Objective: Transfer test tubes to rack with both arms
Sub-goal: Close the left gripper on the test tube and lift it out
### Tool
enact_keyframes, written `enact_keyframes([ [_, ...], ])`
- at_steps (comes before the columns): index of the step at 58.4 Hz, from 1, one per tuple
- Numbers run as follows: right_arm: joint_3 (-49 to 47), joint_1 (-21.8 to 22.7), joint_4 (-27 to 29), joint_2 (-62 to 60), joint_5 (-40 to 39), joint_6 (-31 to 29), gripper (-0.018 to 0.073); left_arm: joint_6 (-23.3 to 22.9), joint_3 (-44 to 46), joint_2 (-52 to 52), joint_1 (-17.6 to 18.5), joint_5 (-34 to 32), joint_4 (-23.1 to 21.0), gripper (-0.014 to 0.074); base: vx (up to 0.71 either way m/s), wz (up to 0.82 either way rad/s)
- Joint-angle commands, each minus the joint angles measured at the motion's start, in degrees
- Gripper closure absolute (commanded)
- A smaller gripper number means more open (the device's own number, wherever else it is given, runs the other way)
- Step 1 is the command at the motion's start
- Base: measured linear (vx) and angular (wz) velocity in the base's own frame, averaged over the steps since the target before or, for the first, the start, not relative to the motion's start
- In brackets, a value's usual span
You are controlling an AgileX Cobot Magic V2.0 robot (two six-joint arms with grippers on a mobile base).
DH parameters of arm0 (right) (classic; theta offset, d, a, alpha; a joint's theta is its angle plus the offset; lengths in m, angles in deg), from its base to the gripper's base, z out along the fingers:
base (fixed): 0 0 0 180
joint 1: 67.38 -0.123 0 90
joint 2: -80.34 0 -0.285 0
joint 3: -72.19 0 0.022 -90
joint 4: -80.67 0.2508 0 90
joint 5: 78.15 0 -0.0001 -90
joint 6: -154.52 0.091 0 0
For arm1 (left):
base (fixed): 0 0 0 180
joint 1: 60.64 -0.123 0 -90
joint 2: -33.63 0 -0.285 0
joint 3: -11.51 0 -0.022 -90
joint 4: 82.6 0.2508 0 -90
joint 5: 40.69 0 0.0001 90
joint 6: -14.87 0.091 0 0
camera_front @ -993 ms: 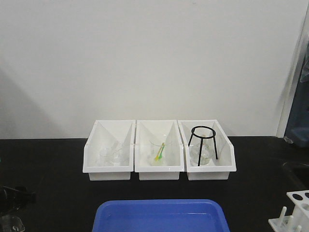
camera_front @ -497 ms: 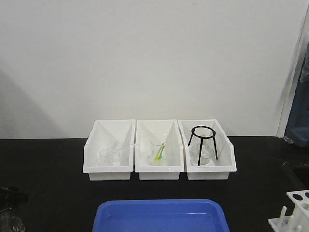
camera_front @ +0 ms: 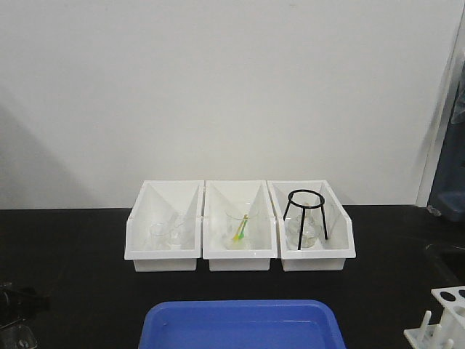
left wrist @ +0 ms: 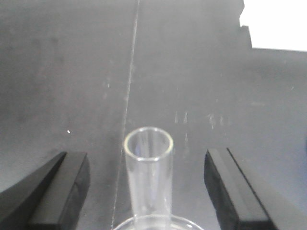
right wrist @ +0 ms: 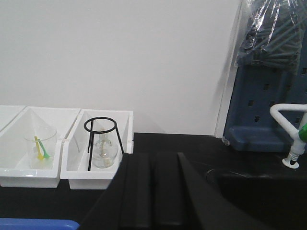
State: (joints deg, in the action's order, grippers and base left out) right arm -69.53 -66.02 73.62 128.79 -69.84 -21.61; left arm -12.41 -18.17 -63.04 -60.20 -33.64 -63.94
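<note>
Surveying the black table [camera_front: 80, 240], we find the blue tray [camera_front: 240, 323] at its near edge and three white bins [camera_front: 240, 258] behind it. The rack [camera_front: 445, 320] sits at the lower right of the front view. The right gripper [right wrist: 152, 163] has its fingers pressed together. The left gripper [left wrist: 144, 160] is spread wide around one upright test tube [left wrist: 148, 182], and neither finger touches it.

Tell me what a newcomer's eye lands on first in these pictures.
Three white bins stand in a row at the back of the black table. The right one holds a black tripod stand, and a blue tray lies at the front edge. In the left wrist view, a clear test tube sits between the fingers of the open left end effector, touching neither.
</note>
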Motion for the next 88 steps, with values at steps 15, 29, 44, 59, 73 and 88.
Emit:
enact_keyframes([
  [15, -2.0, 0.0, -0.5, 0.0, -4.5, -0.4, 0.0564, 0.0, 1.9, 1.9, 0.0, -3.2, 0.2, 0.0366, 0.00, 0.00],
  [29, -2.0, 0.0, -0.5, 0.0, -4.5, -0.4, 0.0564, 0.0, 1.9, 2.1, 0.1, -3.2, 0.2, 0.0619, 0.00, 0.00],
  [44, -2.0, 0.0, -0.5, 0.0, -4.5, -0.4, 0.0564, 0.0, 1.9, 2.5, 0.1, -3.3, 0.2, 0.0619, 0.00, 0.00],
  [59, -2.0, 0.0, -0.5, 0.0, -4.5, -0.4, 0.0564, 0.2, 1.9, 8.0, 0.1, -4.0, 0.2, 0.0617, 0.00, 0.00],
  [73, -2.0, 0.0, -0.4, 0.0, -4.5, -0.4, 0.0564, 0.1, 1.9, 15.8, 0.1, -3.7, 0.2, 0.0617, 0.00, 0.00],
  [88, -2.0, 0.0, -0.3, 0.0, -4.6, -0.4, 0.0564, 0.1, 1.9, 24.9, 0.1, -7.5, 0.2, 0.0617, 0.00, 0.00],
])
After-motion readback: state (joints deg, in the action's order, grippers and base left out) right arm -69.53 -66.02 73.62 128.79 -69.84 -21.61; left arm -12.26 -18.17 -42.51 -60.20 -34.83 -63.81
